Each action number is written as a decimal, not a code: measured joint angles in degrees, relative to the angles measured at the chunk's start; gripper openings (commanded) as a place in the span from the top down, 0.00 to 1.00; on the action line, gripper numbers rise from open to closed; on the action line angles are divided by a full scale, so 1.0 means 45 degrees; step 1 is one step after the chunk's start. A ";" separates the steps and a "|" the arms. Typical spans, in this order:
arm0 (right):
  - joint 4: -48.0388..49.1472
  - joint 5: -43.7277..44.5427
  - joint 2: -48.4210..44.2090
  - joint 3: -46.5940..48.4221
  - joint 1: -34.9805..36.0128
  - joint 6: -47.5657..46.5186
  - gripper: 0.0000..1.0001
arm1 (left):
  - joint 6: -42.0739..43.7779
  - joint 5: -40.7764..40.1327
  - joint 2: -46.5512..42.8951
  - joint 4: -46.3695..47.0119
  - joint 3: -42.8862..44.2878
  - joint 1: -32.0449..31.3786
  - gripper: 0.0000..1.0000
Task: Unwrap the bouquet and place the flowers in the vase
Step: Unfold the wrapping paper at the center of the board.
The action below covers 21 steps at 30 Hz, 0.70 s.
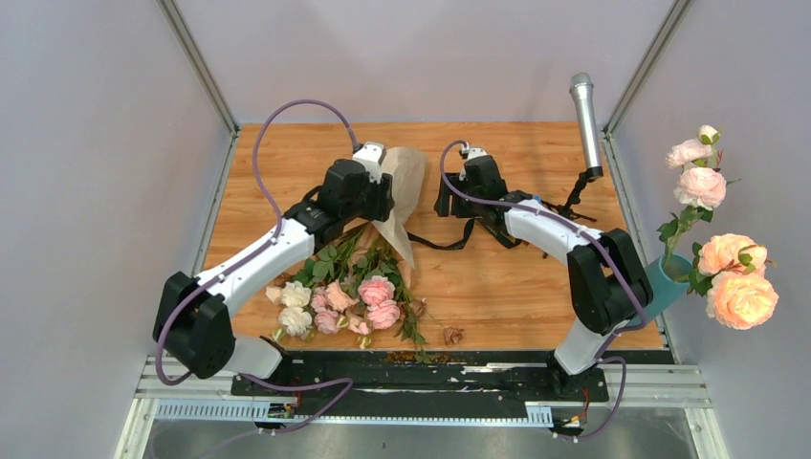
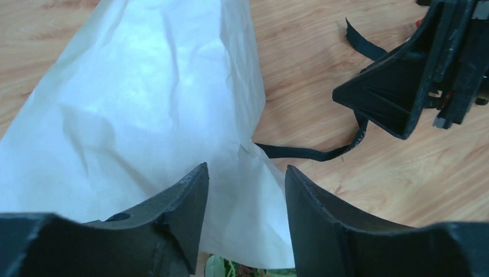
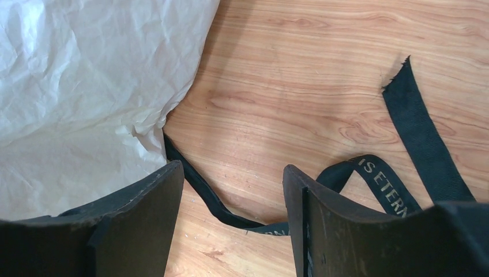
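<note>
The bouquet lies partly wrapped: small pink and cream flowers (image 1: 335,298) on green stems rest on the table's near left. The tan paper (image 1: 405,186) is still folded over their stems, and its pale side (image 2: 144,104) fills the left wrist view. My left gripper (image 1: 389,196) (image 2: 245,173) hovers open just above the paper's edge, holding nothing. The black ribbon (image 1: 449,245) (image 3: 421,138) lies loose on the wood. Over it hangs my right gripper (image 1: 446,201) (image 3: 230,170), open and empty. The teal vase (image 1: 672,280) stands at the right edge.
Large peach-orange and pink roses (image 1: 736,287) fill the vase. A silver microphone (image 1: 585,120) on a black stand rises at the back right. Dried brown bits (image 1: 451,335) lie near the front edge. Grey walls close in the wooden table (image 1: 516,287).
</note>
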 measured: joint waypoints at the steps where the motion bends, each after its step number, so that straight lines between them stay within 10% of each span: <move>1: -0.0015 0.0049 -0.0078 -0.0039 -0.0005 -0.0019 0.35 | -0.0087 0.0015 -0.0199 -0.0102 0.0015 0.0000 0.34; 21: -0.0243 0.0194 -0.0185 -0.0141 -0.0005 -0.0223 0.34 | -0.3128 0.1768 -0.2215 -0.1044 0.0602 0.3521 0.20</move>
